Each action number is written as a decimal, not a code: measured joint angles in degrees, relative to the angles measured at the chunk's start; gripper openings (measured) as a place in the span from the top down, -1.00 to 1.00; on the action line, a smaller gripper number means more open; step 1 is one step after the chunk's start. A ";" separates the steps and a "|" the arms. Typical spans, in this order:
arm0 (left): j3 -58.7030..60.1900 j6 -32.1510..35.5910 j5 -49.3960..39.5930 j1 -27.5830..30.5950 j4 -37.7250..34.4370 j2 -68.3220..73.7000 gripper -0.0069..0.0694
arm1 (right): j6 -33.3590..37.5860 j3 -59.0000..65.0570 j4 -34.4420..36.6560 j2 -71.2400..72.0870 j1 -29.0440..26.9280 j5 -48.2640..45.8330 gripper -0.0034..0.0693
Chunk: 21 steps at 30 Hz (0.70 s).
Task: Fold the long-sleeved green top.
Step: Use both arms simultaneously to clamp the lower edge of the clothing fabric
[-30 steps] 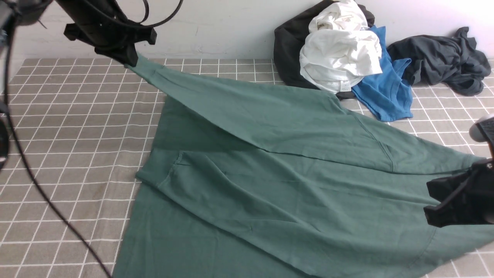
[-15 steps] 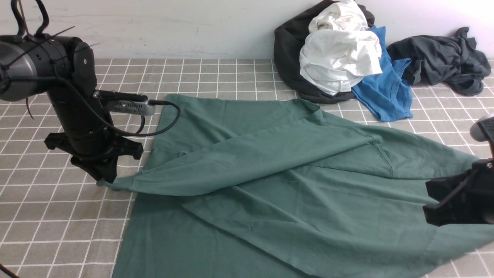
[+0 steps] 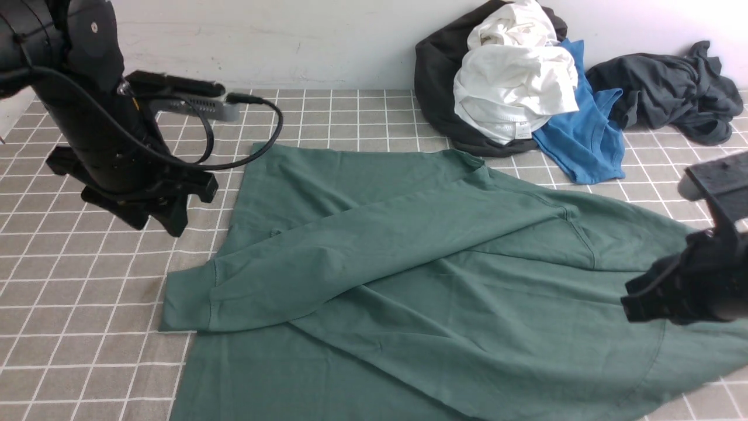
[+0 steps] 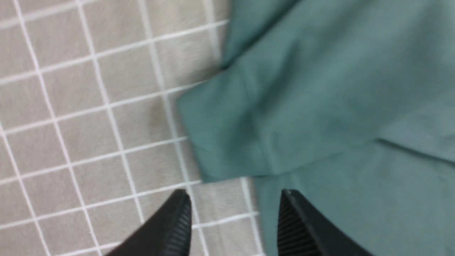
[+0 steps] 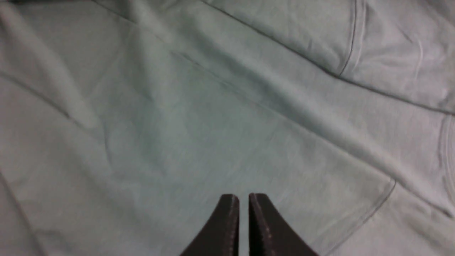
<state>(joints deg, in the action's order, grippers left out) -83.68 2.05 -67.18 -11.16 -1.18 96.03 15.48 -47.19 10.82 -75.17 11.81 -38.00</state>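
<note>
The green long-sleeved top (image 3: 444, 280) lies spread over the checked cloth, one sleeve folded across its body. That sleeve's cuff (image 3: 186, 298) rests flat at the top's left edge. My left gripper (image 3: 156, 224) hangs above the cloth just behind the cuff, open and empty. In the left wrist view the cuff (image 4: 220, 135) lies ahead of the left gripper (image 4: 233, 195). My right gripper (image 3: 634, 304) hovers over the top's right side. In the right wrist view the right gripper (image 5: 243, 196) shows a narrow gap with nothing in it, above the green fabric (image 5: 213, 106).
A pile of clothes sits against the back wall: white garment (image 3: 514, 82), black one (image 3: 438, 76), bright blue one (image 3: 584, 140), charcoal one (image 3: 666, 88) at far right. The grey checked cloth (image 3: 87, 292) shows bare left of the top.
My left gripper carried the sleeve down from the far left, laid it across the top, opened and rose. My right gripper stayed above the fabric and began to open.
</note>
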 joint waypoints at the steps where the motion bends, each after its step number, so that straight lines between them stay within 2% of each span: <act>1: 0.06 0.15 0.00 -1.26 0.06 -1.62 0.01 | -0.24 -1.69 -0.28 -2.43 -0.50 -0.06 0.67; 3: 0.18 0.56 0.00 -3.10 0.00 -4.05 0.01 | -1.60 -5.61 -1.37 -8.26 -1.92 0.25 0.51; 4: 0.18 0.61 0.00 -3.48 0.00 -4.61 0.01 | -1.82 -6.04 -1.73 -8.92 -2.38 0.34 0.49; 5: 0.23 0.84 0.00 -4.26 0.00 -5.93 0.01 | -3.20 -8.25 -2.87 -12.24 -3.59 0.69 0.38; 6: 0.28 1.52 0.00 -5.20 0.00 -7.99 0.01 | -5.73 -12.19 -4.64 -18.02 -5.90 1.14 0.17; 7: 0.28 1.53 0.00 -5.27 0.00 -8.20 0.01 | -6.18 -13.05 -4.78 -19.26 -6.41 1.18 0.15; 9: 0.28 1.90 -0.44 -5.76 0.00 -10.56 0.01 | -8.04 -17.77 -5.70 -26.37 -8.81 1.26 -0.07; 11: 0.28 1.94 -0.54 -5.84 0.06 -12.35 0.01 | -8.61 -20.83 -5.73 -31.16 -9.53 1.09 -0.18; 16: 0.28 2.00 -0.60 -5.84 1.18 -15.56 0.01 | -9.12 -27.05 -3.37 -40.30 -9.10 0.93 -0.26; 21: 0.28 1.97 -0.60 -5.84 2.27 -15.94 0.01 | -8.92 -29.22 -1.42 -42.18 -8.51 1.45 -0.20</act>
<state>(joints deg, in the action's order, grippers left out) -83.40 4.02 -67.78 -17.00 1.10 80.10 6.56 -76.41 9.40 -117.35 3.30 -36.56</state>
